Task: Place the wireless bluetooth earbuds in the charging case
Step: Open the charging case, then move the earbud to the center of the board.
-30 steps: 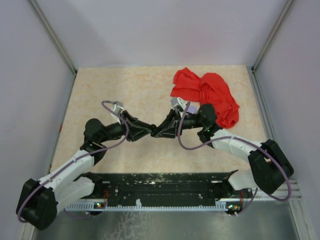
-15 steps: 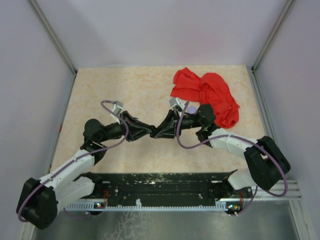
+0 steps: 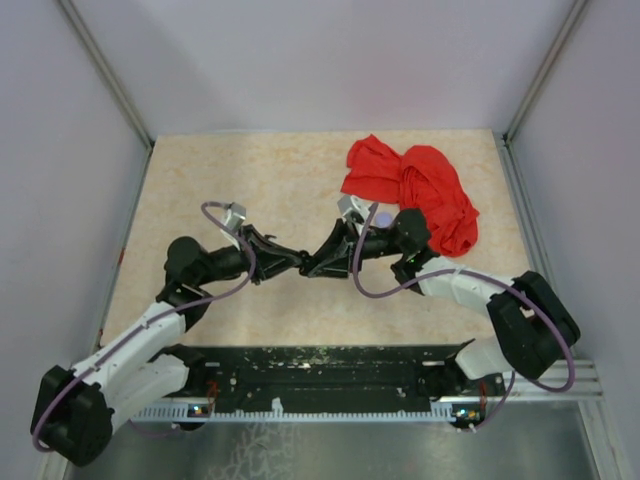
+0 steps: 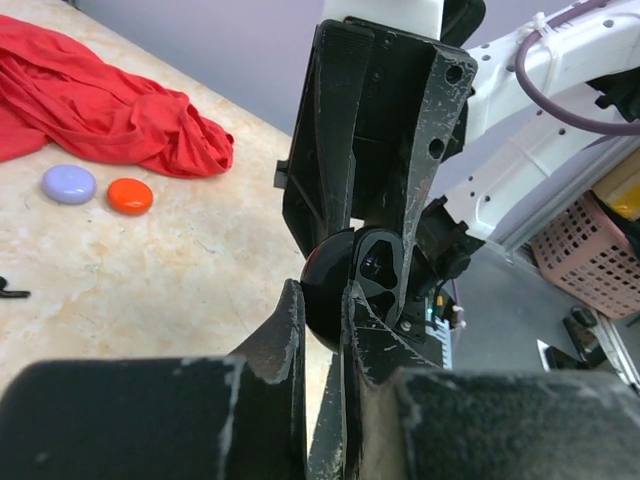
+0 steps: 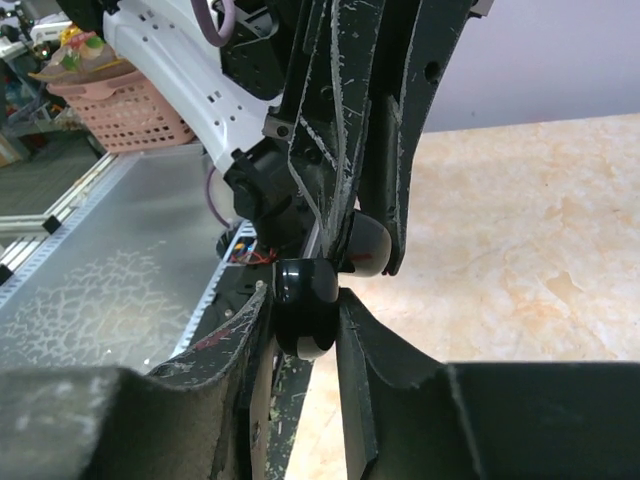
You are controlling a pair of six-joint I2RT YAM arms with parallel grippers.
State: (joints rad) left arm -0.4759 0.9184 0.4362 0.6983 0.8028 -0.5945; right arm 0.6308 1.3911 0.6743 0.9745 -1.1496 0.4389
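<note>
Both arms meet above the middle of the table. My right gripper [image 5: 304,292] is around the charging case [image 5: 303,312], a glossy black puck held on edge; the case also shows in the left wrist view [image 4: 386,268]. My left gripper [image 4: 322,296] is shut on a glossy black domed piece [image 4: 322,288] that sits right against the case, seemingly its lid [image 5: 370,245]. From above, the left gripper [image 3: 299,262] and right gripper [image 3: 317,262] touch tip to tip. The earbuds are out of view.
A crumpled red cloth [image 3: 415,190] lies at the back right. Beside it are a lavender disc [image 4: 68,184] and a red disc [image 4: 130,196]. A tiny black object [image 4: 8,291] at the frame edge is too cut off to identify. A pink basket [image 4: 590,250] stands off the table.
My left gripper has closed on the domed piece next to the case. My left wrist has shifted slightly; the right gripper has opened slightly around the case.
</note>
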